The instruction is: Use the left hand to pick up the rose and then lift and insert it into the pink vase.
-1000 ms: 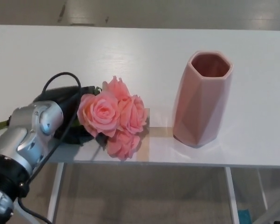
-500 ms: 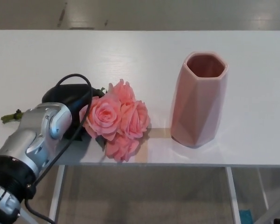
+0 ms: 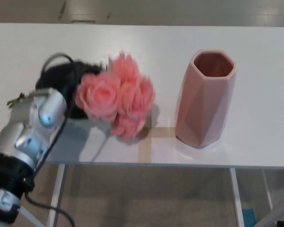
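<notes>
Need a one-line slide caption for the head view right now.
Left hand holds the bunch of roses raised off the white table, left of the empty pink vase.

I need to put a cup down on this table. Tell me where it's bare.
Bare: the whole back strip of the white table behind the roses and pink vase, and the right end past the vase. Crowded: front left, where the left hand holds the roses.

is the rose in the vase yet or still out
Out. The rose is left of the pink vase, whose mouth shows empty; the left robot hand grips its stem.
</notes>
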{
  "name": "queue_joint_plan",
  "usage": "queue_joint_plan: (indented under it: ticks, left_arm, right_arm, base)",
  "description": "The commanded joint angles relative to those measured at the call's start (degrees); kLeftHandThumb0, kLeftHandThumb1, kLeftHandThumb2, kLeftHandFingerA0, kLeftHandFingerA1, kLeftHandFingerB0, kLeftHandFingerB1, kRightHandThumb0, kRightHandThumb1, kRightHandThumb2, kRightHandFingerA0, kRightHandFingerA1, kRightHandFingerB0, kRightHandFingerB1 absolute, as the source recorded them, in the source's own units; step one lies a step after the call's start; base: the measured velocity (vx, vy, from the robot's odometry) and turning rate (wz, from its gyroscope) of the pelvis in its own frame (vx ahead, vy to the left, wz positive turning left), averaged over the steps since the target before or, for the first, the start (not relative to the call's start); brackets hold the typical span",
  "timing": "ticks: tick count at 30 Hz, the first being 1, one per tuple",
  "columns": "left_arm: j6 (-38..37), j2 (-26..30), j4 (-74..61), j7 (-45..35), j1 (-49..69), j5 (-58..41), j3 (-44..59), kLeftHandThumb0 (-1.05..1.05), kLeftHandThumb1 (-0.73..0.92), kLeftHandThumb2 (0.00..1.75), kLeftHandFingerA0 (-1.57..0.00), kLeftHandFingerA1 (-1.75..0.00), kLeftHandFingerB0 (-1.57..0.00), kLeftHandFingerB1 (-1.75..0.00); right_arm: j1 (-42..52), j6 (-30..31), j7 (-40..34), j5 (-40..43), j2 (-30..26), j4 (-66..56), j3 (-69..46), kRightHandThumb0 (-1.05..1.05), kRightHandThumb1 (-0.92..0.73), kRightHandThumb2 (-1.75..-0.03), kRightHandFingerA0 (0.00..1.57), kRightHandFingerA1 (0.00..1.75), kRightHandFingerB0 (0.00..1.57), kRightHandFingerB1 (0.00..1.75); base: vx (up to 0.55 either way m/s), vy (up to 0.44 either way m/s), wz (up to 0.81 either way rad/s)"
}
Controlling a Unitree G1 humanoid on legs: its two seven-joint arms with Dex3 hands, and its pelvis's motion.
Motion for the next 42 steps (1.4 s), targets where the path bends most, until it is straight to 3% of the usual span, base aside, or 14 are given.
queue_joint_plan:
  ticks: [1,3,4,5,6,9,13,19,27,42]
  left_arm:
    - [0.2,-1.7,-2.9,-0.5,-3.9,-6.7,6.0,-0.23,0.75,0.66,-0.77,-1.42,-0.88,-0.67]
    - [3.5,-2.7,-6.3,-2.7,-6.0,-9.7,9.0,-0.22,0.79,0.63,-0.81,-1.33,-0.87,-0.67]
    - [4.6,-3.2,-7.4,-3.5,-6.7,-10.6,10.2,-0.23,0.8,0.65,-0.79,-1.37,-0.84,-0.77]
    - [5.2,-3.6,-7.9,-3.9,-7.0,-11.2,10.8,-0.23,0.8,0.65,-0.79,-1.37,-0.84,-0.77]
    - [6.8,-4.4,-9.1,-5.0,-8.1,-13.2,12.4,-0.23,0.8,0.66,-0.8,-1.4,-0.76,-0.98]
    - [8.4,-5.3,-10.2,-6.3,-9.1,-14.7,14.0,-0.22,0.81,0.66,-0.8,-1.4,-0.74,-1.01]
    - [17.5,-9.0,-14.7,-10.0,-12.9,-22.1,18.7,-0.2,0.85,0.65,-0.91,-1.39,-0.7,-1.12]
    - [29.1,-14.1,-17.1,-11.2,-18.5,-30.4,24.3,-0.2,0.8,0.7,-1.06,-1.34,-0.81,-0.96]
    - [38.2,-20.6,-19.7,-8.5,-24.8,-35.5,28.2,-0.2,0.79,0.66,-1.07,-1.44,-0.83,-0.89]
    - [42.7,-23.0,-21.1,-8.4,-31.4,-36.8,27.0,-0.2,0.8,0.67,-1.08,-1.42,-0.81,-0.93]
  right_arm:
    - [0.6,0.1,0.3,0.5,-0.4,0.0,0.1,-0.18,-0.62,-0.58,0.61,0.5,0.56,0.46]
    - [0.6,0.2,0.2,0.6,-0.4,0.1,0.1,-0.18,-0.62,-0.58,0.61,0.5,0.56,0.47]
    - [0.6,0.2,0.2,0.6,-0.4,0.1,0.1,-0.18,-0.62,-0.58,0.61,0.5,0.56,0.47]
    - [0.6,0.2,0.2,0.6,-0.4,0.1,0.1,-0.18,-0.62,-0.58,0.61,0.5,0.56,0.47]
    - [0.8,0.1,0.3,0.5,-0.4,0.1,0.1,-0.18,-0.62,-0.58,0.62,0.5,0.56,0.46]
    - [0.8,0.0,0.3,0.5,-0.4,0.1,0.2,-0.18,-0.62,-0.58,0.62,0.5,0.56,0.47]
    - [1.1,0.0,0.6,0.2,-0.5,0.1,0.6,-0.18,-0.62,-0.58,0.61,0.49,0.56,0.47]
    - [1.3,-0.1,0.8,0.3,-0.5,0.1,0.6,-0.17,-0.63,-0.58,0.61,0.5,0.56,0.47]
    - [1.1,-0.1,1.0,0.0,-0.5,0.0,1.0,-0.18,-0.62,-0.58,0.61,0.5,0.55,0.47]
    - [1.2,0.0,1.2,0.1,-0.5,-0.1,1.2,-0.17,-0.62,-0.58,0.61,0.5,0.56,0.47]
  base:
    - [0.0,0.0,0.0]
    - [0.0,0.0,0.0]
    - [0.0,0.0,0.0]
    - [0.0,0.0,0.0]
    - [0.0,0.0,0.0]
    - [0.0,0.0,0.0]
    - [0.0,0.0,0.0]
    - [0.0,0.0,0.0]
    - [0.0,0.0,0.0]
    - [0.0,0.0,0.0]
